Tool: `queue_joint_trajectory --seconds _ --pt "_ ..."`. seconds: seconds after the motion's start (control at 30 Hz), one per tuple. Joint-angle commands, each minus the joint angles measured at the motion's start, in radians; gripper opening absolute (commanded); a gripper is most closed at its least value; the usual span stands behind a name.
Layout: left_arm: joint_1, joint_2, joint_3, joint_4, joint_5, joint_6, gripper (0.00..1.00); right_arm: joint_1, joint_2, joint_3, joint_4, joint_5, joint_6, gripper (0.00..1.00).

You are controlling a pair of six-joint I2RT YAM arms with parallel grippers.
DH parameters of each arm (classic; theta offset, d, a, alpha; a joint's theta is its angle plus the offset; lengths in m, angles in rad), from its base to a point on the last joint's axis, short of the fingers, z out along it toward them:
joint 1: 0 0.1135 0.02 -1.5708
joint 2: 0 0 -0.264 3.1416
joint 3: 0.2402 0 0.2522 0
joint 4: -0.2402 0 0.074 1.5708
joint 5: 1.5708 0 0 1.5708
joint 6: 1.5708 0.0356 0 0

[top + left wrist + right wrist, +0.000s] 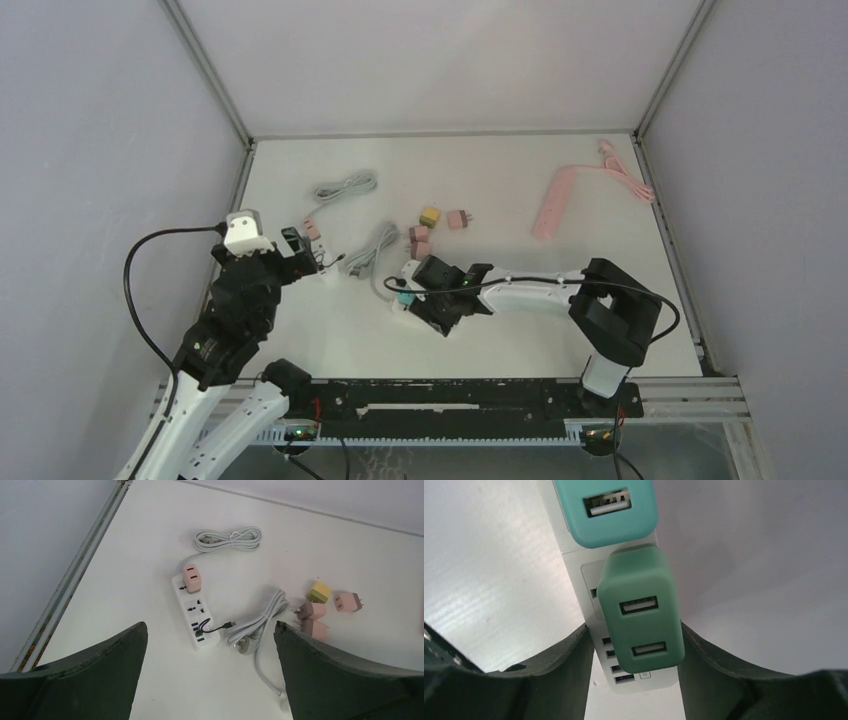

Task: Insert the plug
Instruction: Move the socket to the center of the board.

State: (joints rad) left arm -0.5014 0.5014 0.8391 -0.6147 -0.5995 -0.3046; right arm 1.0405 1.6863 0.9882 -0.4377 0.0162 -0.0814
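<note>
Green plug (641, 610) lies lengthwise along the white strip (574, 580), ports facing up. Your right gripper (634, 626) brackets it, grip unclear; your left gripper (210, 624) gapes empty

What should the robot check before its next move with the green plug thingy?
1. The dark green plastic charger block sits between the right gripper fingers: ok.
2. Both fingers press on it: cannot tell; one side shows a thin gap.
3. It sits over the white power strip: ok.
4. Its prongs are fully in: cannot tell; they are hidden.
5. It is clear of the teal charger block next to it: cannot tell.
6. The left gripper is open and empty: ok.
</note>
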Motion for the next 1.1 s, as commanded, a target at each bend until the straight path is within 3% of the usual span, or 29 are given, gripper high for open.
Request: queue_joint_trajectory --seconds 0.0,0.1,0.4,0.77,0.93,1.07 --pt "0.011 -0.027 -0.014 0.050 -0.006 0.022 1.00 0.016 0.067 0.106 0.066 0.084 0.113 0.54" --pt "0.045 -0.038 -0.020 0.053 0.000 0.021 1.00 0.027 0.127 0.188 0.054 0.127 0.177 0.49" --pt "0.067 -0.058 -0.025 0.057 0.014 0.015 1.00 0.025 0.321 0.517 -0.051 0.250 0.400 0.47" --pt "0.072 -0.067 -0.029 0.058 0.013 0.011 1.00 -0.016 0.528 0.830 -0.095 0.324 0.474 0.44" --pt "0.072 -0.068 -0.030 0.057 0.018 0.012 1.00 -0.042 0.559 0.901 -0.078 0.344 0.458 0.52" --pt "0.073 -0.067 -0.031 0.057 0.021 0.013 1.00 -0.043 0.565 0.922 -0.034 0.309 0.413 0.68"
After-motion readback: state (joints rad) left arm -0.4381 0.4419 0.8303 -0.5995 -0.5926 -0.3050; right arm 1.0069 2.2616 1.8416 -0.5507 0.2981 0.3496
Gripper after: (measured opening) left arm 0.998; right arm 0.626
